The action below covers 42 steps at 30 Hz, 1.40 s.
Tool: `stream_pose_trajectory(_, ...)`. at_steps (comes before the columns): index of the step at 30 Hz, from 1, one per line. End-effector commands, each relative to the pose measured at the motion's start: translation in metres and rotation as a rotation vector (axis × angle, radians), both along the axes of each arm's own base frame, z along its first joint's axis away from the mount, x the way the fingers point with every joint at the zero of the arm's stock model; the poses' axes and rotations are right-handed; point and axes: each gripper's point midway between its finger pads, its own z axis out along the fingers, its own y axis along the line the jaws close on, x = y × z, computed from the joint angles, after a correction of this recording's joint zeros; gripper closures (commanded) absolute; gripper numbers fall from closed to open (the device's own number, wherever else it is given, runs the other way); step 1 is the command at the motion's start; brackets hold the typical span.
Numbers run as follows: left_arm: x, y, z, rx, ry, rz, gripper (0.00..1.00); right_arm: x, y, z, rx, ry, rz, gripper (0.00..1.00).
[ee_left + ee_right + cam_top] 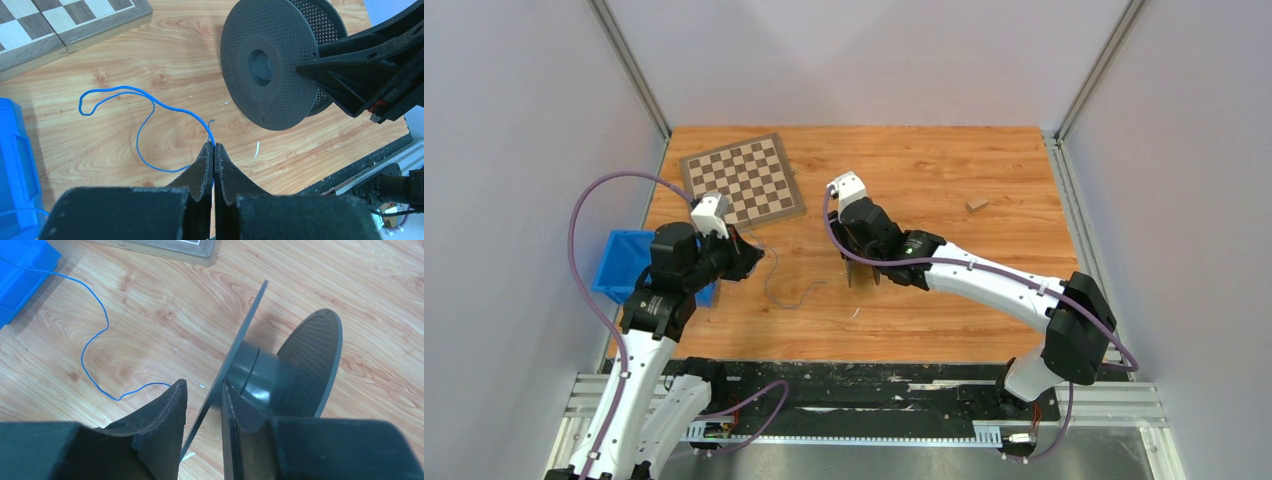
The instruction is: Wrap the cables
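— Where is the cable [172, 107] found?

— It is laid in loose bends on the wooden table [150, 45], between the two arms. Partway along, it is pinched in the left gripper [214, 150], whose jaws are pressed flat together on it. No turn is seen on the spool [270, 65] yet.

— And how is the spool held?

— One flange is straddled by the right gripper [203, 385]. Its jaws are spread, with a gap seen on one side, so a firm clamp cannot be claimed.

— What could be spoiled from here?

— The cable is thin, smooth and springy, so it could be drawn out of the pinch if tension is applied sharply. The spool is made of two thin, perforated, dark grey discs on a smooth round hub. With so slack a hold it could be tipped or rolled away. The trailing loop could also be dragged toward the chessboard [742, 180] or the blue bin [624, 262] and be caught on an edge.
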Motion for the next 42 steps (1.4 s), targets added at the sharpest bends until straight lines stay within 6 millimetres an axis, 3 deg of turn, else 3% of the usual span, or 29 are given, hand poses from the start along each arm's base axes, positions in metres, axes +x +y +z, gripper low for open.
stream_pose_trajectory(1,0.003,-0.001,0.016,-0.001,-0.055,-0.006,1.00,0.003,0.003,0.025,0.069,-0.056,0.008,0.69)
stream_pose_trajectory(13,0.004,-0.001,0.015,-0.002,-0.049,-0.002,1.00,0.001,-0.003,0.030,0.079,-0.068,0.006,0.70)
stream_pose_trajectory(23,0.005,-0.001,0.017,-0.022,-0.050,0.012,1.00,-0.006,-0.004,0.048,0.124,-0.080,0.040,0.56)
stream_pose_trajectory(29,0.005,-0.004,0.027,-0.094,-0.034,0.041,1.00,-0.017,-0.010,0.071,0.161,-0.096,0.072,0.48)
stream_pose_trajectory(33,0.002,-0.007,0.049,-0.159,-0.040,0.061,1.00,-0.039,-0.011,0.113,0.267,-0.105,0.138,0.36)
stream_pose_trajectory(36,-0.006,-0.018,0.077,-0.247,-0.068,0.017,1.00,-0.062,-0.004,0.148,0.369,-0.127,0.235,0.36)
stream_pose_trajectory(39,-0.021,-0.036,0.104,-0.342,-0.074,-0.087,1.00,-0.093,0.017,0.168,0.387,-0.253,0.491,0.37)
stream_pose_trajectory(42,-0.041,-0.046,0.122,-0.357,-0.067,-0.189,1.00,-0.127,0.029,0.171,0.333,-0.462,0.810,0.37)
